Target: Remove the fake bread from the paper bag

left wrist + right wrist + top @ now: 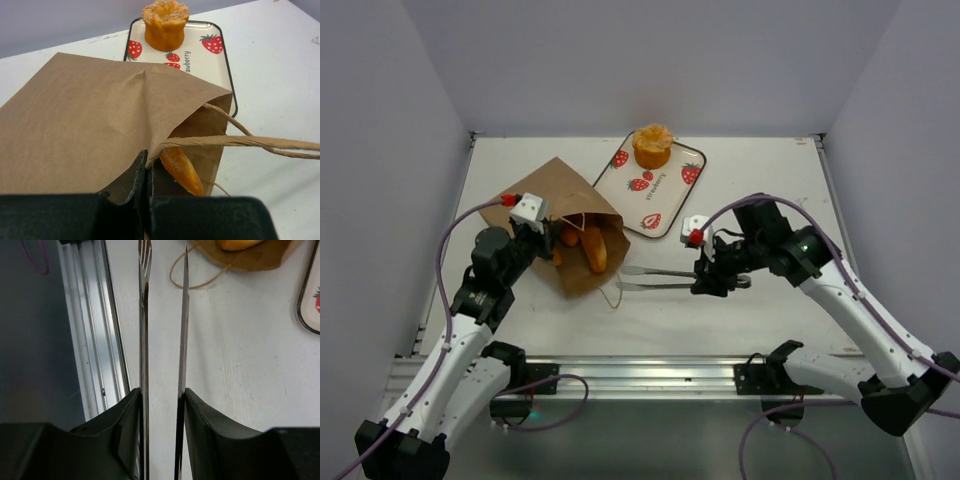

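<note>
The left end effector [148, 167] is closed on the top edge of the paper bag [560, 190], which lies on the surface [770, 190]. The right end effector [162, 397] clamps metal tongs [660, 278], whose tips are near the bag mouth. Bread pieces [594, 248] lie inside the mouth; one bun [652, 146] stands on the tray [670, 195].

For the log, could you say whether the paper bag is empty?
Not empty: fake bread shows in the mouth of the paper bag; a bun stands on the tray.
</note>
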Action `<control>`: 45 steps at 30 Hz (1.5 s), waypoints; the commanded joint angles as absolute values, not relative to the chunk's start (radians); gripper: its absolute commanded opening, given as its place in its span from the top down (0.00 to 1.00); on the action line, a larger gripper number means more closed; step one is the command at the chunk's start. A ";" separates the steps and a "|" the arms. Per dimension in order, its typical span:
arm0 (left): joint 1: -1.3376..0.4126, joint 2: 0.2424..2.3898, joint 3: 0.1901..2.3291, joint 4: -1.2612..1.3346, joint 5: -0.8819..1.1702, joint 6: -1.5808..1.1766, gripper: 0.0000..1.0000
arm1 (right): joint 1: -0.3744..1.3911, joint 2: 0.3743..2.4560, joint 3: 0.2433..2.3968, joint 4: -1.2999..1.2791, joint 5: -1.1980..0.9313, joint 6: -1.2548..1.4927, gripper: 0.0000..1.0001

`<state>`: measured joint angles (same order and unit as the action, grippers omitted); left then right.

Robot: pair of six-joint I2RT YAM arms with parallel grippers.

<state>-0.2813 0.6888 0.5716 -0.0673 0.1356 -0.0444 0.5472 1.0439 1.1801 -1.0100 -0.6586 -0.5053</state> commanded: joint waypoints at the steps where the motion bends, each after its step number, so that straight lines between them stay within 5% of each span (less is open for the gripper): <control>1: -0.275 0.715 0.643 -0.018 0.187 -0.191 1.00 | 0.691 1.114 1.212 -0.924 -0.458 -0.447 0.59; 16: -0.275 0.692 0.614 -0.018 0.178 -0.449 1.00 | 0.920 1.495 1.433 -0.732 0.120 -0.276 0.57; 45: -0.275 0.696 0.545 0.135 0.183 -0.580 1.00 | 0.939 1.638 1.490 -0.709 0.129 -0.040 0.49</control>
<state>-0.2806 0.7029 0.5426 0.0586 0.1612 -0.5415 0.9318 1.6161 1.4498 -0.7383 0.0708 -0.0700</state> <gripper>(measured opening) 0.015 0.512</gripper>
